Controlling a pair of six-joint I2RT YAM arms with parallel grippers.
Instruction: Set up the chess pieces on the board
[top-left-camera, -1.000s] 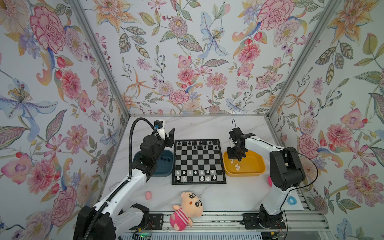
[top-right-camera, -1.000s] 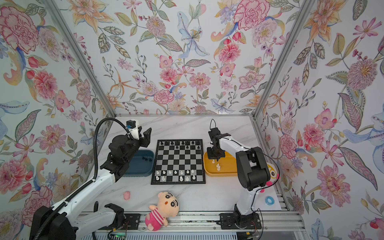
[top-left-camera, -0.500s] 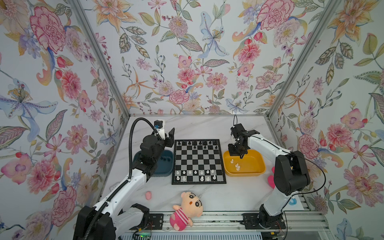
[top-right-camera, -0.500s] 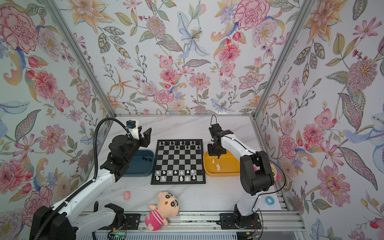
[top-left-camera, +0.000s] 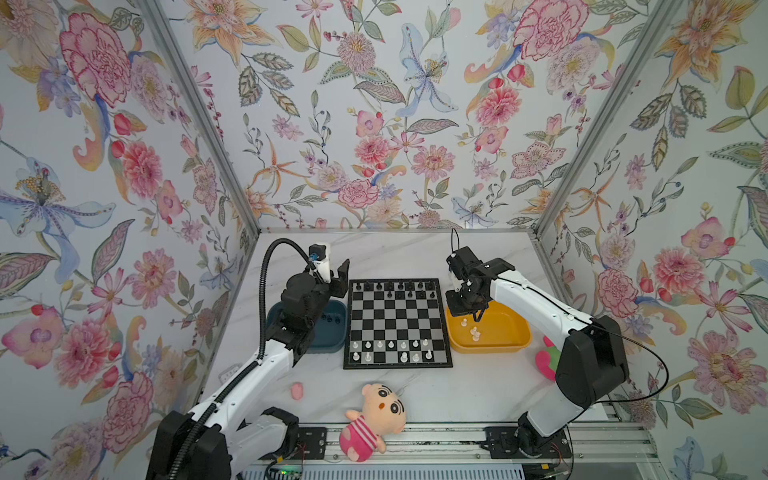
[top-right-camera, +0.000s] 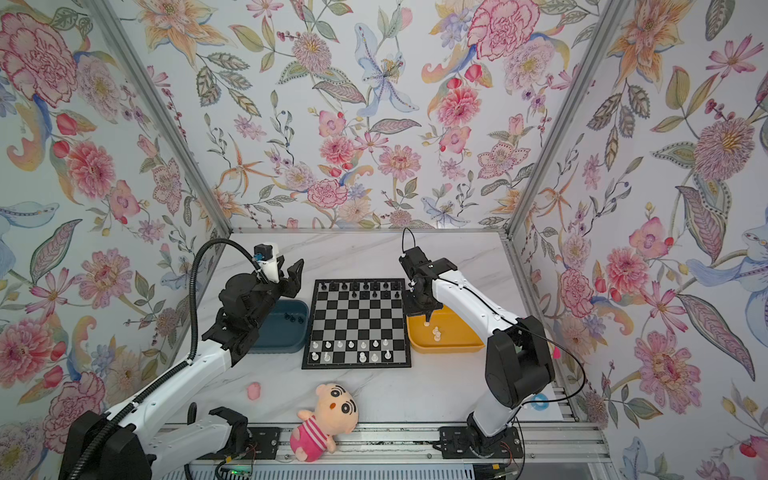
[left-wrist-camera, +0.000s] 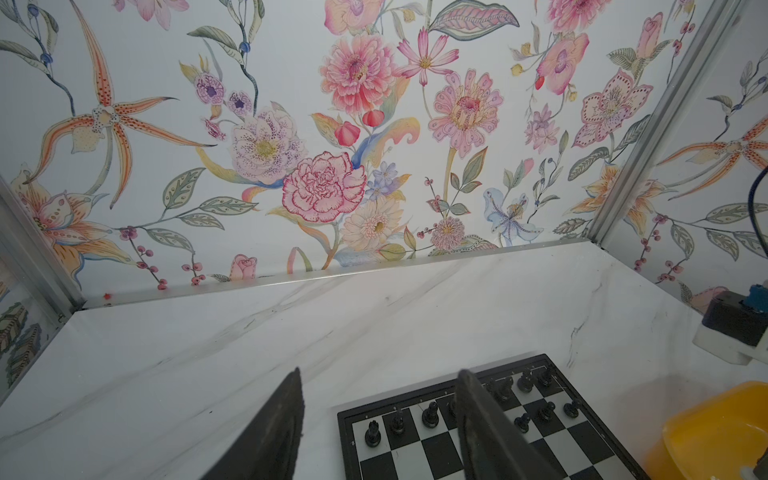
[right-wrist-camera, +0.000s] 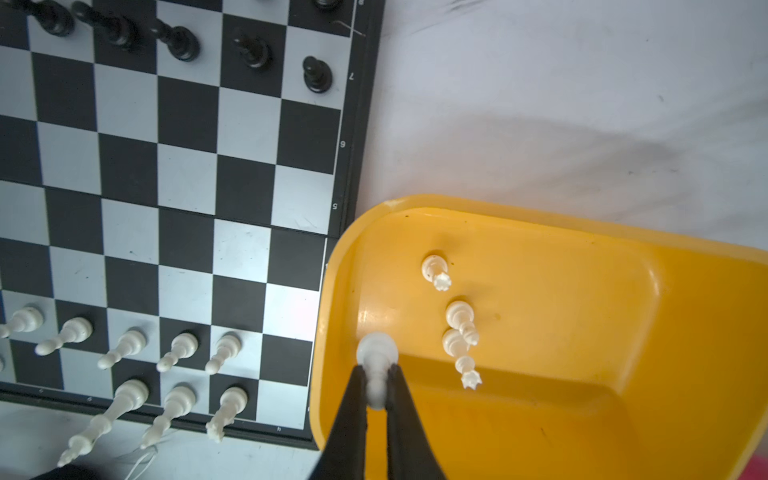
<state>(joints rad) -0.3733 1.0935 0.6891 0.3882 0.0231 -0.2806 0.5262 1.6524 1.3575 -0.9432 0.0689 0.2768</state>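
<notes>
Clamped down narrow on a small white plastic pawn (right-wrist-camera: 376, 353) with the right gripper (right-wrist-camera: 376, 384), black fingers (right-wrist-camera: 353, 415) pinching the neck from both sides, round base pointing away from the wrist. Held it over the shallow yellow plastic tray (right-wrist-camera: 623, 332), right at the corner closest to the flat black-and-silver checked chessboard (right-wrist-camera: 245, 187). Left three more loose white pieces (right-wrist-camera: 460, 320) on the tray floor, just beside the pinched pawn on the side away from the board. Faced, across the tray wall from those fingertips, two part-filled rows of upright white chess pieces (top-left-camera: 390, 344) along the board's near edge, the corner squares closest to the gripper bare. Had the upright black chess pieces (top-left-camera: 379, 286) ranked along the far edge, well apart from the pawn.

Now over to the left gripper (left-wrist-camera: 380, 374): spread moderately wide, gripping nothing between the two dark fingers (left-wrist-camera: 286, 419), raised off the white marble tabletop (left-wrist-camera: 291, 324) and aimed toward the flowered back wall. Put the board's far corner and its black row just under and past one fingertip. Had the dark blue plastic tray (top-left-camera: 334, 337) back under the wrist, with a few loose black pieces (top-left-camera: 330, 319) inside. Left a plush doll in a pink striped outfit (top-left-camera: 374, 419) lying well behind both grippers, at the table's front edge.
</notes>
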